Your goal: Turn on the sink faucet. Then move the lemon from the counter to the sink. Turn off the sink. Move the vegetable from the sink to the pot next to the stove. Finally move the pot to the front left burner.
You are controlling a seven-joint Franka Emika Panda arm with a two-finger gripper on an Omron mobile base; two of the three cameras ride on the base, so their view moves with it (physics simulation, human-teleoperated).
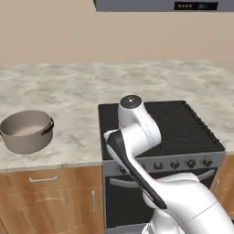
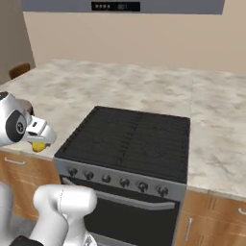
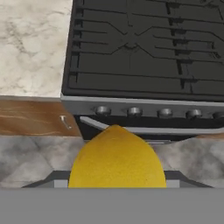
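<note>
jaws: partly apart | closed on lemon (image 3: 117,157) | above floor

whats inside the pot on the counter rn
The pot on the counter, left of the stove, shows a pale bare inside with nothing in it. Its near wall hides the front of the floor. The lemon sits in the gripper.

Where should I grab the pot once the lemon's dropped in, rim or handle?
Take the pot by its near rim, coming down from above: it stands upright and open on the counter left of the stove, and its dark side handle is a slim loop standing out from the wall, probably harder to pinch.
</note>
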